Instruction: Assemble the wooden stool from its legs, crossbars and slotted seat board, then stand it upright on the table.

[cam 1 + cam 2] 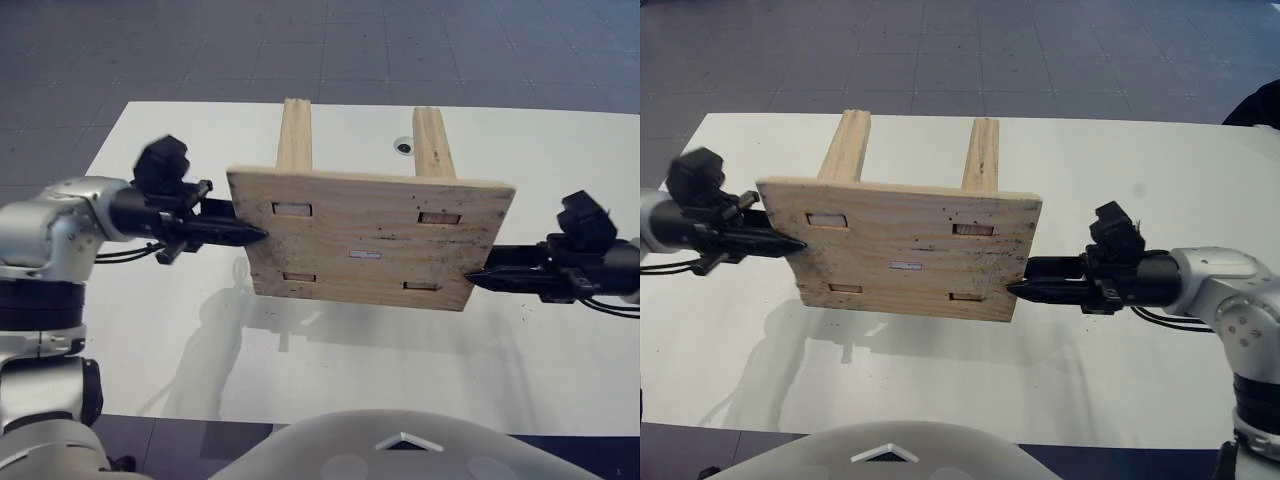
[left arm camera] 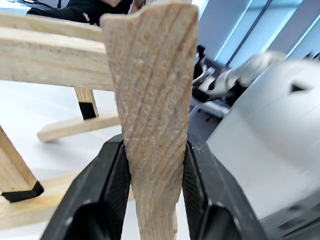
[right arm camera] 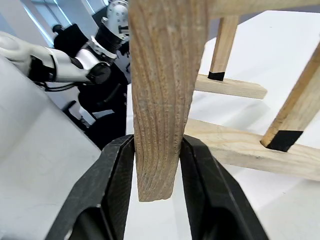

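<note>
The slotted seat board (image 1: 365,238) is held up over the white table (image 1: 560,150), tilted toward me, with several leg tenons showing in its slots. Two wooden legs (image 1: 295,133) stick out behind it toward the table's far side. My left gripper (image 1: 262,236) is shut on the board's left edge (image 2: 152,100). On the opposite side, my right gripper (image 1: 1012,289) is shut on the lower right edge (image 3: 162,90). From the wrist cameras, crossbars with black-taped ends (image 3: 285,140) join legs (image 3: 235,86) under the seat.
A small round hole (image 1: 404,146) sits in the table top behind the stool. Bare table surface (image 1: 330,360) lies below and in front of the held board. Dark floor surrounds the table.
</note>
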Motion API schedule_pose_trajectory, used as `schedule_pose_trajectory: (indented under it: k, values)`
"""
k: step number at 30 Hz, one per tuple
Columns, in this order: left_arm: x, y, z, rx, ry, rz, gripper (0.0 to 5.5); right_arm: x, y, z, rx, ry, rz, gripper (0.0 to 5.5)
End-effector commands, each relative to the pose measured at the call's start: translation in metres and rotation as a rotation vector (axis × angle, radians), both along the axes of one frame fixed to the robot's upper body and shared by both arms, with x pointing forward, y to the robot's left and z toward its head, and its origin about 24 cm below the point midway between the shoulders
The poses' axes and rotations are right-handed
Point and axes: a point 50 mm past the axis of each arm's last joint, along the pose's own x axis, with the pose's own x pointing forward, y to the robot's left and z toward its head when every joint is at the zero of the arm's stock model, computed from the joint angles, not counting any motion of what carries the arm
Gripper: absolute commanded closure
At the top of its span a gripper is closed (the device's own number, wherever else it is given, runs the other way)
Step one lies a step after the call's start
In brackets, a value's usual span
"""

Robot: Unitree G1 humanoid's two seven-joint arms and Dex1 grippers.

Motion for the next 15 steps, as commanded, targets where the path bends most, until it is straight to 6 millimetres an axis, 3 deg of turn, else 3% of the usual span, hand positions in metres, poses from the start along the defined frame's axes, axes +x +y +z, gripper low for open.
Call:
schedule_pose_trajectory:
  k: [1, 4, 8, 11, 15]
  values:
    - [0.029, -0.024, 0.057, -0.169, 0.12, 0.028, 4.19, 0.042, 0.002, 0.059, 0.302, -0.004, -0.14, 4.19]
    - [0.068, -0.037, 0.054, -0.245, 0.426, 0.176, 4.19, 0.099, 0.003, 0.05, 0.349, 0.174, -0.491, 4.19]
    - [0.113, -0.049, 0.045, -0.456, 0.632, 0.46, 4.19, 0.161, 0.021, 0.049, 0.519, 0.361, -0.963, 4.17]
    - [0.135, -0.061, 0.037, -0.503, 0.696, 0.669, 4.19, 0.191, 0.031, 0.049, 0.638, 0.518, -1.095, 4.15]
    - [0.159, -0.092, 0.021, -0.531, 0.934, 0.917, 4.19, 0.218, 0.031, 0.028, 0.705, 0.691, -1.282, 4.14]
